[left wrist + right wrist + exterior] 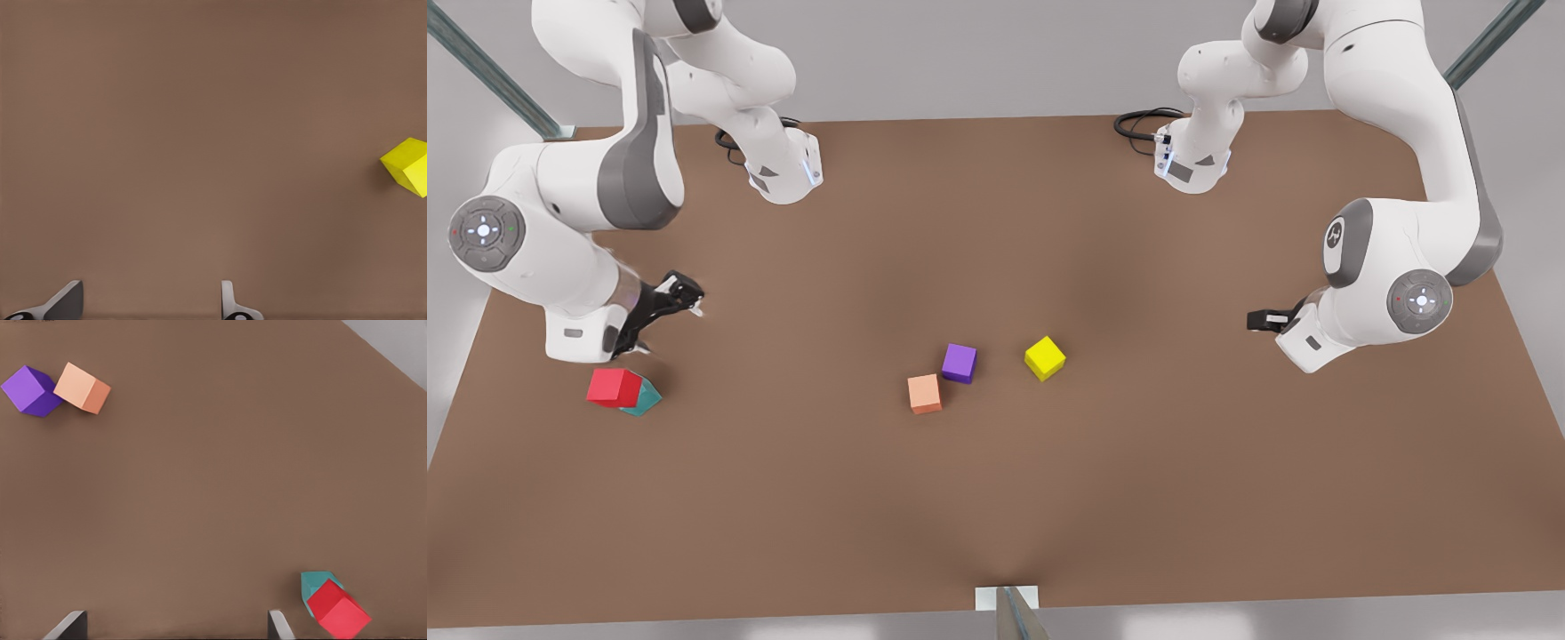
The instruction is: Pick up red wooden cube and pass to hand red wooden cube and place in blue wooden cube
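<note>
The red wooden cube (614, 388) (339, 610) lies over the blue wooden cube (646, 399) (312, 585), a teal block it mostly covers, sitting off-centre on it at the front view's left. My right gripper (660, 309) (175, 627) hangs just behind and above that pair, open and empty, touching neither cube. At the front view's right, my left gripper (1263, 318) (150, 303) waits over bare table, open with nothing between its fingers.
Near the table's middle stand a purple cube (959, 363) (28, 390), a salmon cube (925, 393) (83, 388) touching it, and a yellow cube (1044, 357) (408, 167). The brown table (996, 498) has wide bare room in front.
</note>
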`<control>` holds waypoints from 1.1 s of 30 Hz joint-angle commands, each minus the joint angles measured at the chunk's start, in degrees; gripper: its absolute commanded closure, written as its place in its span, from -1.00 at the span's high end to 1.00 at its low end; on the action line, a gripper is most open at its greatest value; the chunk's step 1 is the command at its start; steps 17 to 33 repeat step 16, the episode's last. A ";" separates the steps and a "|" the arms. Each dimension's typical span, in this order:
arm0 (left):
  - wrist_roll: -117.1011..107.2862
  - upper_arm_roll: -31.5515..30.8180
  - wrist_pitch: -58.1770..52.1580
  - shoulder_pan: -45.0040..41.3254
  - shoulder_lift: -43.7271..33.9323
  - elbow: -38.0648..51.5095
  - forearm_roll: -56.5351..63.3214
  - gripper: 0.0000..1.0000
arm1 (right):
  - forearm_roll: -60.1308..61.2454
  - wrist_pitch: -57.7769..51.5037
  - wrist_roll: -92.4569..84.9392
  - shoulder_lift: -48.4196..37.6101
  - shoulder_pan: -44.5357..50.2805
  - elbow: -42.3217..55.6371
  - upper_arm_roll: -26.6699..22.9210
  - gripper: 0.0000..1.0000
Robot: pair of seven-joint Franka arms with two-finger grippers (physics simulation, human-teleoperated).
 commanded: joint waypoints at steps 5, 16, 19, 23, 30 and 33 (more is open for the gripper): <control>0.05 -0.01 -0.20 0.00 -0.06 0.03 0.03 1.00 | -0.67 -2.61 36.12 -0.43 -2.15 0.05 2.29 1.00; 0.22 -0.01 -0.20 0.00 0.11 0.03 0.03 1.00 | 1.70 -5.43 41.22 -0.79 -5.23 0.05 3.00 1.00; 0.22 -0.01 -0.20 0.00 0.11 0.03 0.03 1.00 | 1.70 -5.43 41.22 -0.79 -5.23 0.05 3.00 1.00; 0.22 -0.01 -0.20 0.00 0.11 0.03 0.03 1.00 | 1.70 -5.43 41.22 -0.79 -5.23 0.05 3.00 1.00; 0.22 -0.01 -0.20 0.00 0.11 0.03 0.03 1.00 | 1.70 -5.43 41.22 -0.79 -5.23 0.05 3.00 1.00; 0.22 -0.01 -0.20 0.00 0.11 0.03 0.03 1.00 | 1.70 -5.43 41.22 -0.79 -5.23 0.05 3.00 1.00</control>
